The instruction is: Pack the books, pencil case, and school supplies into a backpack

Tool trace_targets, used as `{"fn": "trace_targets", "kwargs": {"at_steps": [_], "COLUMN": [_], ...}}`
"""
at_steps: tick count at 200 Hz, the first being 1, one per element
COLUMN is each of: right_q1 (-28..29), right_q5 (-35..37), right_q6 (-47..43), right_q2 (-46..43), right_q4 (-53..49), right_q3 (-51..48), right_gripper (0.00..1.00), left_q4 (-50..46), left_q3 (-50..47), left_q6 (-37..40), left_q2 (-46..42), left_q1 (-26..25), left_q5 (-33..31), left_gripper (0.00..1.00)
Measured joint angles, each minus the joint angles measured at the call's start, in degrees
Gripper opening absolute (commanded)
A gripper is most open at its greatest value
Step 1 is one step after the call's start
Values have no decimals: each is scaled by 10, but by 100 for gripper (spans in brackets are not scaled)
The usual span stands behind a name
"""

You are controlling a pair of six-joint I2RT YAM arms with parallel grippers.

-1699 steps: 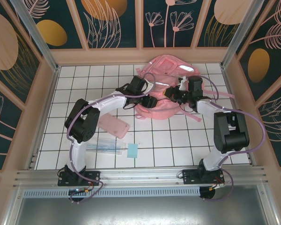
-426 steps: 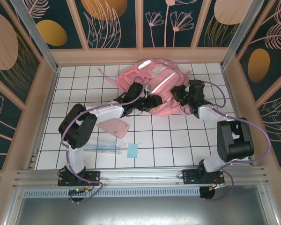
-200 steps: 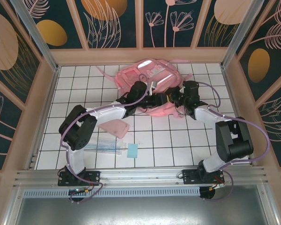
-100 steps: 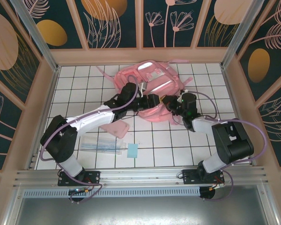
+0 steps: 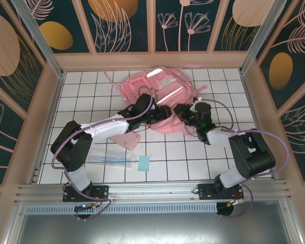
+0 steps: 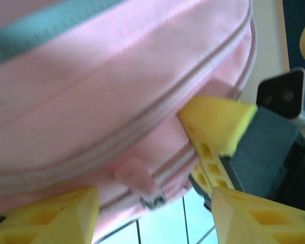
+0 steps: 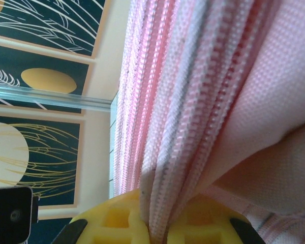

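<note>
Pad and packet: the light-blue pad (image 5: 144,163) and the clear packet of sticks (image 5: 109,158) lie side by side on the tiled table (image 5: 193,162), nearest the arm bases and outside the bag.
Pencil case: the pink pencil case (image 5: 128,141) lies just beyond them, partly under the left forearm, also unpacked.
Left gripper: the left gripper (image 5: 161,113) sits at the backpack's near edge with its jaws apart and nothing in them. In its wrist view the zipper pull (image 6: 137,180) hangs between the two yellow fingertips (image 6: 61,216), touching neither.
Right gripper: the right gripper (image 5: 181,111) is clamped on the backpack's zipper seam, just beside the left one. Its wrist view shows the ribbed pink tape pinched between the yellow pads (image 7: 117,223).
Step in hand: probably unzipping a compartment so the loose things can go in.
Doing it well: centre the pull between the left fingertips, reach a little deeper, then close on the tab itself, not the cloth behind it. Draw along the line of the zip, away from the right gripper's pinch, so the tape is taut and the slider runs freely.
Watch for: the tab is small and looks slick, so it may slip out. Soft fabric may bunch at the slider, and the bag may drag if the right grip loosens.
Backpack: the backpack (image 5: 157,89) lies at the far middle of the table, with straps trailing around it.
</note>
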Motion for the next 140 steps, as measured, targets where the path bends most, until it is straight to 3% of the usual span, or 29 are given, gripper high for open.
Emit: {"fn": "trace_targets", "kwargs": {"at_steps": [37,68,90,140], "right_q1": [5,6,7,7], "right_q5": [17,41,54,74], "right_q6": [-2,-2,-2,0], "right_q2": [0,0,0,0], "right_q4": [0,0,0,0], "right_q3": [0,-8,-15,-16], "right_gripper": [0,0,0,0], "left_q4": [4,20,26,41], "left_q3": [14,18,20,28], "left_q6": [-16,-36,-45,-41], "left_q2": [36,63,72,71], "left_q1": [-6,-6,-4,-1], "left_q5": [-29,-40,-49,-58], "left_gripper": [48,24,0,0]}}
